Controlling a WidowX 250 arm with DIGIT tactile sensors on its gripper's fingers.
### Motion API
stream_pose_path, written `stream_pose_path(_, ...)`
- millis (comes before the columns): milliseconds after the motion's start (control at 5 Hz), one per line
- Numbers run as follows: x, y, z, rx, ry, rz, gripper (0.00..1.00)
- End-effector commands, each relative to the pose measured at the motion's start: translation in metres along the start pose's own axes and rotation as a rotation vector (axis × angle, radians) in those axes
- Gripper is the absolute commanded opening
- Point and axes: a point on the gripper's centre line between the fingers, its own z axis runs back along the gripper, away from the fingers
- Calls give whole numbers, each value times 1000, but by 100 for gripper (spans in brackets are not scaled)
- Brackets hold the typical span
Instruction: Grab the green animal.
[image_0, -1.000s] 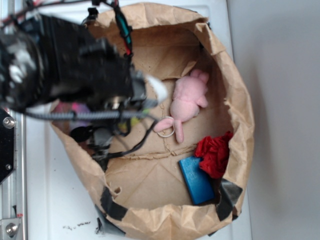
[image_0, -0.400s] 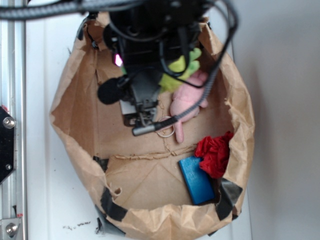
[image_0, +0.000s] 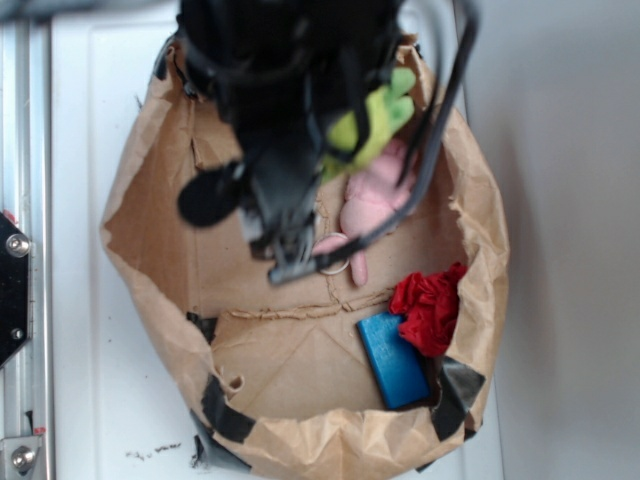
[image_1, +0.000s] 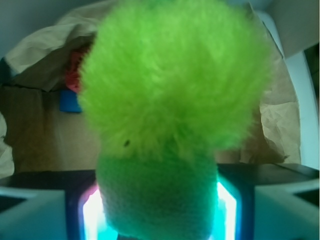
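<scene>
**Grasp made, lift in hand**

Plush fills the wrist view: the green animal (image_1: 170, 125) sits pinched between the jaws of the gripper (image_1: 157, 210), which press its darker lower part from both sides. From outside, it hangs at the arm's 2 o'clock, above the pink plush (image_0: 372, 205) in the paper bag (image_0: 478, 250). The grab looks done; next calls for a firm hold while rising clear of the bag's rim.

Probably a lab bench: aluminium rail (image_0: 22, 250), white tabletop (image_0: 80, 380), taped paper bag (image_0: 300, 440).
</scene>
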Motion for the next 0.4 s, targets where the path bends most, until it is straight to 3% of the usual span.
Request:
stream_pose_path(0, -14, -29, -8, 88, -64, -66, 0)
stream_pose_path(200, -4, -29, -10, 72, -37, -54, 0)
